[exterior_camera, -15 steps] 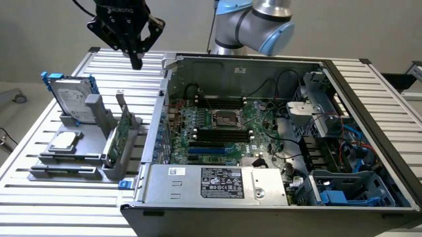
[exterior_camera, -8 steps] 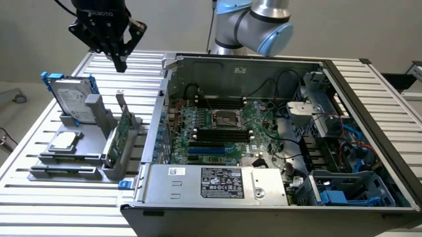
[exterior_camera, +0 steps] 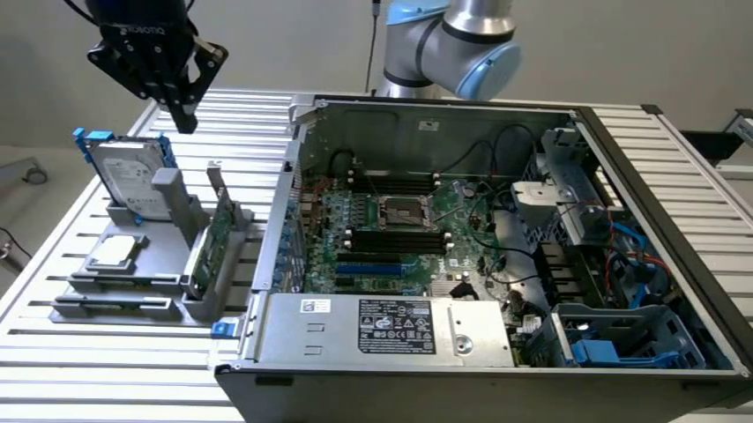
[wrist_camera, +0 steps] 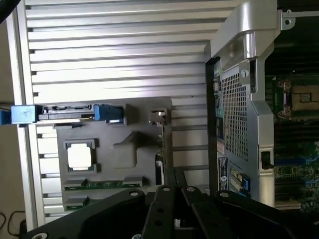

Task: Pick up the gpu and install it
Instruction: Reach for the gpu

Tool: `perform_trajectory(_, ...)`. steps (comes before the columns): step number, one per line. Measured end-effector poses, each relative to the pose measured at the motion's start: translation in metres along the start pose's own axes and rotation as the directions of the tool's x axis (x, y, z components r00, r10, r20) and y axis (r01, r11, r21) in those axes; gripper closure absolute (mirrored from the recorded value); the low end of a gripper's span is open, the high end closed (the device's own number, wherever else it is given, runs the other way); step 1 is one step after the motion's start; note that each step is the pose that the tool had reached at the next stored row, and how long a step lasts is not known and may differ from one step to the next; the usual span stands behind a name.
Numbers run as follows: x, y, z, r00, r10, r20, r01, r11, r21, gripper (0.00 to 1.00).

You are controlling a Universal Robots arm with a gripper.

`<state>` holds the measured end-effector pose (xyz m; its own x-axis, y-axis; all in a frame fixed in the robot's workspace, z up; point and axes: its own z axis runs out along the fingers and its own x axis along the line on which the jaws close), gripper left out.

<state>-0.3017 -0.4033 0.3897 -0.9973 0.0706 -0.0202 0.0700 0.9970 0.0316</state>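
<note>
Nearest the exterior camera is the open computer case (exterior_camera: pixel 659 123), lying on its side on a slatted aluminium table (exterior_camera: pixel 48 308), with its grey power supply (exterior_camera: pixel 389 326) at the near edge and the green motherboard (exterior_camera: pixel 389 225) beyond it. Just beside the case, on the exterior view's left, a grey holder (exterior_camera: pixel 130 282) carries the spare parts. The gpu (exterior_camera: pixel 219 236) stands on edge in the holder slot closest to the case wall, with its green board facing outward, and nothing is touching it. From above, the wrist view shows it as a thin strip (wrist_camera: pixel 160 149). It looks like a light, stiff card, but a fragile one. The bare circuitry and edge contacts should not be squeezed, so the upper long edge or the end by the metal bracket seems the safest place to grip it. A slot this narrow also calls for a straight lift. Farther from the case in the same holder are a small square silver chip (exterior_camera: pixel 115 253) and, at the far end, an upright hard drive (exterior_camera: pixel 127 181) with blue rails. The pincer (exterior_camera: pixel 185 123) hangs well above the gpu, on the holder's side nearest the case. Its fingers appear drawn together to a point and hold nothing. Behind the case the arm (exterior_camera: pixel 453 44) rises against a plain pale wall (exterior_camera: pixel 294 44). The ribbed metal table top looks hard and slippery.
</note>
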Motion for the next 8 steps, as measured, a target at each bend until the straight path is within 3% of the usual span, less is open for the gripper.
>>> perform_trajectory(2,0.0047,-0.0007,0.0004,1.0,0.0,0.0001,0.0,1.0,0.0031,0.89)
perform_trajectory(3,0.0056,-0.0007,0.0004,1.0,-0.002,0.0007,0.002,1.0,0.0091,0.89)
perform_trajectory(4,0.0057,-0.0008,0.0004,1.0,-0.002,0.0007,0.002,0.9999,0.0112,0.89)
perform_trajectory(8,0.0058,-0.0008,0.0004,1.0,-0.002,0.0007,0.002,0.9999,0.012,0.89)
